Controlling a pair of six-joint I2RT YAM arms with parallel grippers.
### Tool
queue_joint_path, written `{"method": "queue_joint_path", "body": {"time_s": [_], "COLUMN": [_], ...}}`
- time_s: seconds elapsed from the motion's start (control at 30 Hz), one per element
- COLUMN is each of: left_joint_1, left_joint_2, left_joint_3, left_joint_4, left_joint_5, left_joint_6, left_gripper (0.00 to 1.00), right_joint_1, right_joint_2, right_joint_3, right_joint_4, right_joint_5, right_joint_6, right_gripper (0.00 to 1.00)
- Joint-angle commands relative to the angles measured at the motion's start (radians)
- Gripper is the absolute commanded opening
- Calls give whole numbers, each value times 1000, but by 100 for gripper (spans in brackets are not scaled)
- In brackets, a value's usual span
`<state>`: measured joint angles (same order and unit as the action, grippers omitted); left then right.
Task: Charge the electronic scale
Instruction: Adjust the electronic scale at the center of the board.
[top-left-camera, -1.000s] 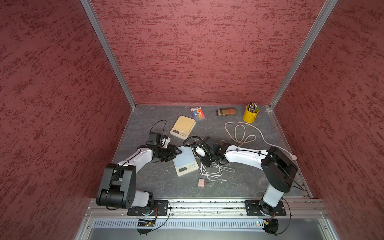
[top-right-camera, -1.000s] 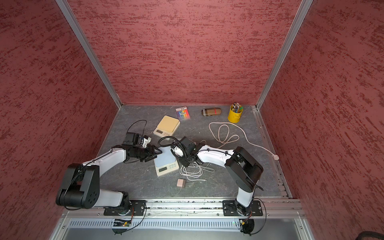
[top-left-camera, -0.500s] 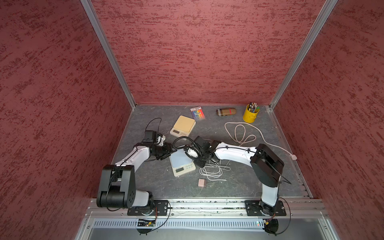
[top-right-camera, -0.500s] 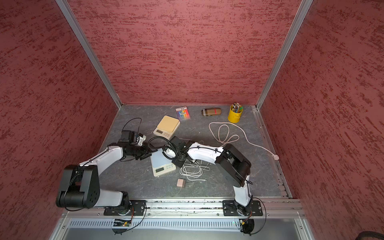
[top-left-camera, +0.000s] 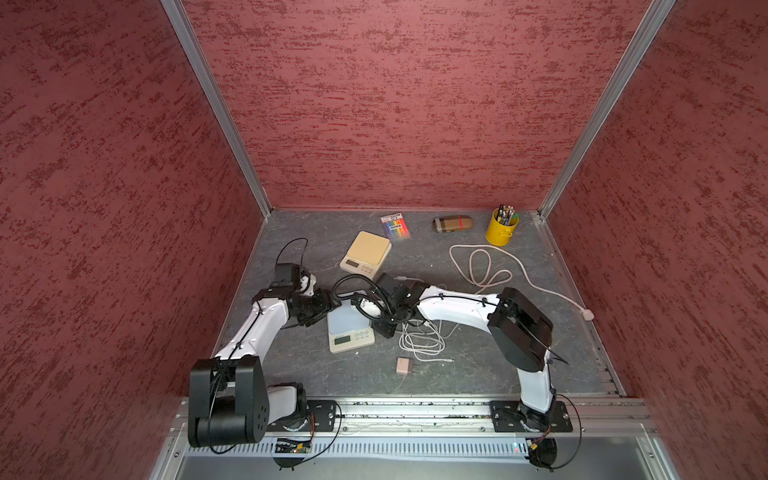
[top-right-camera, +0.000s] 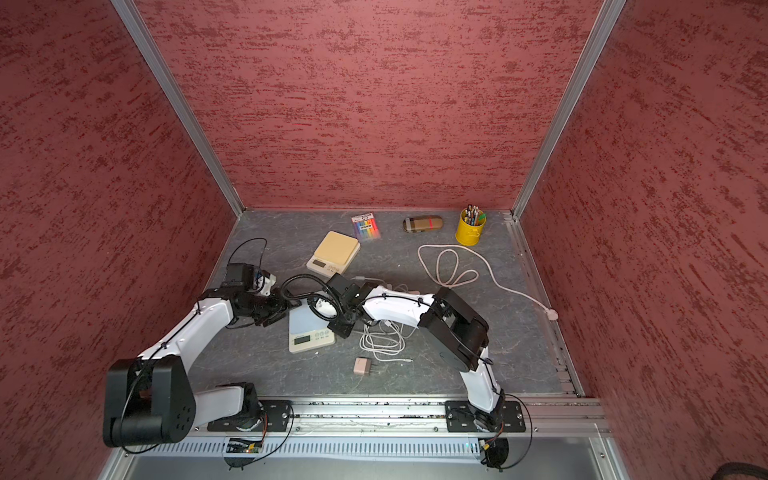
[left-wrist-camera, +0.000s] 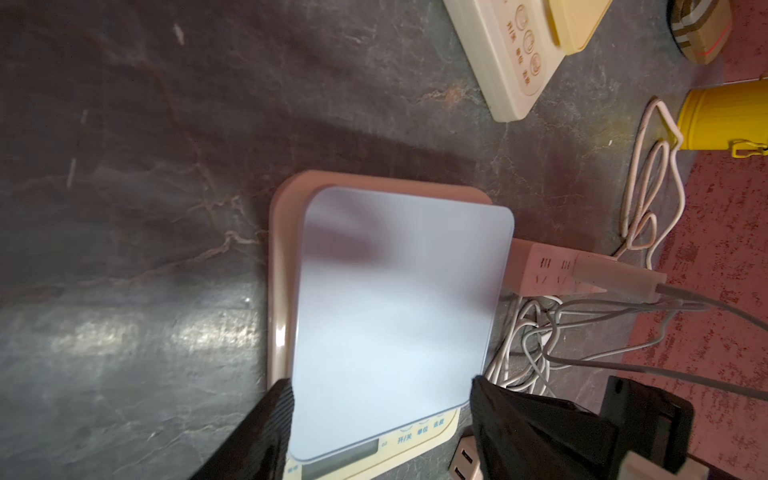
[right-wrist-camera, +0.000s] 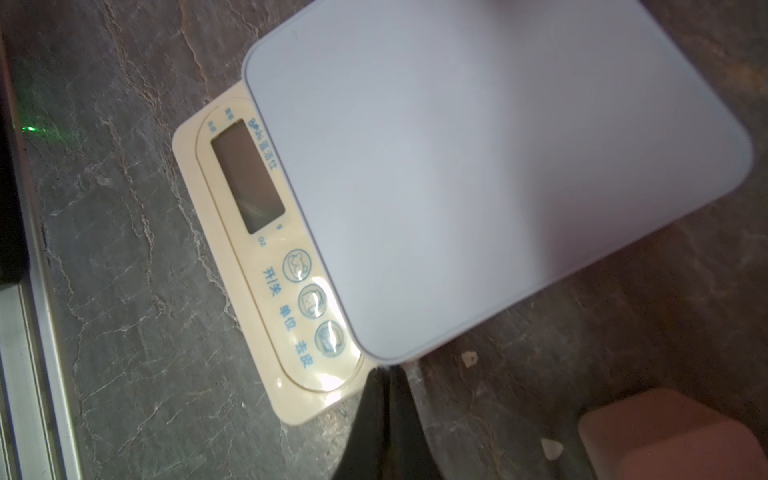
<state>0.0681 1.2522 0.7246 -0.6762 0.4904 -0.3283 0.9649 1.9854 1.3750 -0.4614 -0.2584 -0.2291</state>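
Observation:
The electronic scale, cream with a pale blue platform, lies flat on the grey floor between both arms. My left gripper is open at the scale's left side. In the left wrist view its fingers straddle the platform near the display end. My right gripper is shut and empty, its tips at the scale's corner by the buttons. A coiled white cable and a pink charger plug lie to the right of the scale.
A pink power strip sits to the right of the scale, under the right arm. A second scale with a beige top, a marker pack, a glasses case, a yellow pen cup and a looped pink cable lie further back.
The right arm has swung left until its shut tips are at the scale's corner. The scale has slid slightly left. The left gripper's jaws have widened.

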Motion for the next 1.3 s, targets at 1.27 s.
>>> {"method": "queue_joint_path", "body": {"time_s": [1.27], "left_joint_1": [35], "left_joint_2": [116], "left_joint_3": [103], "left_joint_4": [-99], "left_joint_5": [-68], "left_joint_6": [97], "left_gripper": [64], "right_joint_1": [31], "right_joint_2": [-207], "right_joint_3": [-254], "right_joint_4": [147], "right_joint_5": [40], "right_joint_6": [39], "right_gripper": [0]}}
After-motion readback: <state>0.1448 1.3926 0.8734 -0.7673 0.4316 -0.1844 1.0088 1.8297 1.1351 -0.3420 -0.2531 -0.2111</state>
